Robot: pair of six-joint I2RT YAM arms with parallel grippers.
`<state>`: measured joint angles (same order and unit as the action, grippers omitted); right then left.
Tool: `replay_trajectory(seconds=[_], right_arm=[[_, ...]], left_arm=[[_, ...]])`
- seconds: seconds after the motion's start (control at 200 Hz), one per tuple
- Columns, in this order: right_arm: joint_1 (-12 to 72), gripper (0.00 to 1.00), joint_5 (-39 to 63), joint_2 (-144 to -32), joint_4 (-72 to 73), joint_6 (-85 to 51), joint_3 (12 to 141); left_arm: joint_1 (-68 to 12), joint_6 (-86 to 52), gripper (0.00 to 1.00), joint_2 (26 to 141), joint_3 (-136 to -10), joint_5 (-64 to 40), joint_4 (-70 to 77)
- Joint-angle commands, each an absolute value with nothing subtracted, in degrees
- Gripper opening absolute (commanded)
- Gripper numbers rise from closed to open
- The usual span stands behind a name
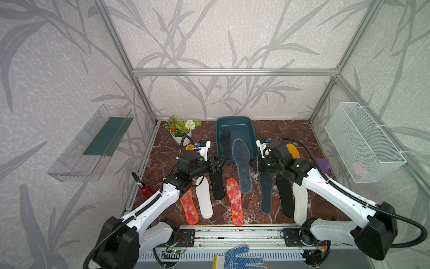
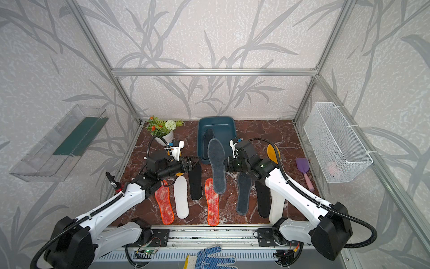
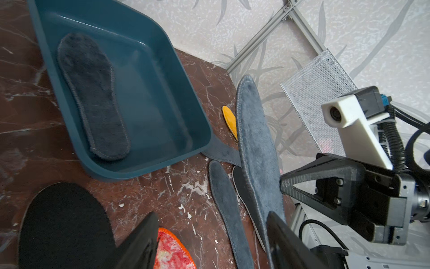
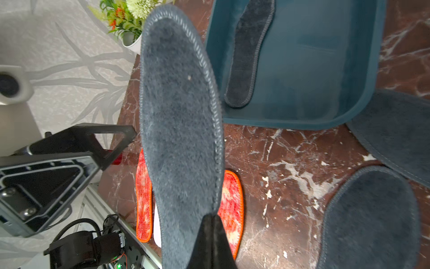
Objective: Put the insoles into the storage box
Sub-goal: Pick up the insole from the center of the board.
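My right gripper (image 4: 213, 217) is shut on the side edge of a grey felt insole (image 4: 181, 116), which hangs in the air (image 1: 242, 167) just in front of the storage box (image 1: 244, 130). A darker felt insole (image 1: 226, 144) lies inside the teal box (image 3: 149, 93). My left gripper (image 3: 212, 216) is open, jaws apart above the table to the left of the held insole (image 3: 258, 144). Nothing sits between its jaws (image 1: 221, 161). Red-orange (image 1: 235, 201), white (image 1: 204, 200), black (image 1: 216, 184) and grey (image 1: 266, 193) insoles lie on the table, with a mustard one (image 1: 292, 150) behind the right arm.
A flower pot (image 1: 180, 130) stands at the back left, left of the box. A red bottle (image 1: 145, 188) stands by the left edge. A purple shovel (image 2: 303, 167) lies at the right. A wire basket (image 1: 363, 142) and a clear shelf (image 1: 93, 144) hang on the side walls.
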<state>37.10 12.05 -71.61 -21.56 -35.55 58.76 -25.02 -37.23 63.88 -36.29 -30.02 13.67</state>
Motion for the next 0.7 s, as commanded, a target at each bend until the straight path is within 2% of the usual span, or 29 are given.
replay_trajectory(seconds=[0.0,0.185,0.33,0.395,0.585,0.635,0.695], right_arm=[[37.44,0.00,15.02,-72.54,-17.34,-36.19,59.44],[38.16,0.00,17.03,-74.05,-15.11,-36.19,60.32],[39.18,0.00,18.77,-75.31,-13.63,-36.20,61.05],[39.50,0.00,19.27,-75.65,-13.12,-36.21,61.16],[39.49,0.00,21.41,-76.20,-11.28,-38.02,60.76],[39.03,0.11,21.67,-75.79,-11.12,-38.57,60.45],[37.55,0.29,23.16,-74.34,-9.12,-39.38,58.68]], left_arm=[[-25.10,-37.98,0.71,64.88,-39.19,-34.74,18.23],[-26.06,-38.57,0.69,67.57,-40.73,-36.31,19.90],[-27.06,-38.77,0.62,69.93,-42.16,-37.48,20.74],[-27.47,-38.76,0.52,71.08,-42.94,-37.46,20.80],[-27.72,-38.15,0.00,72.76,-44.99,-36.87,20.22],[-27.73,-37.70,0.00,72.54,-45.30,-36.75,20.02],[-27.60,-37.14,0.00,72.06,-45.35,-36.82,20.00]])
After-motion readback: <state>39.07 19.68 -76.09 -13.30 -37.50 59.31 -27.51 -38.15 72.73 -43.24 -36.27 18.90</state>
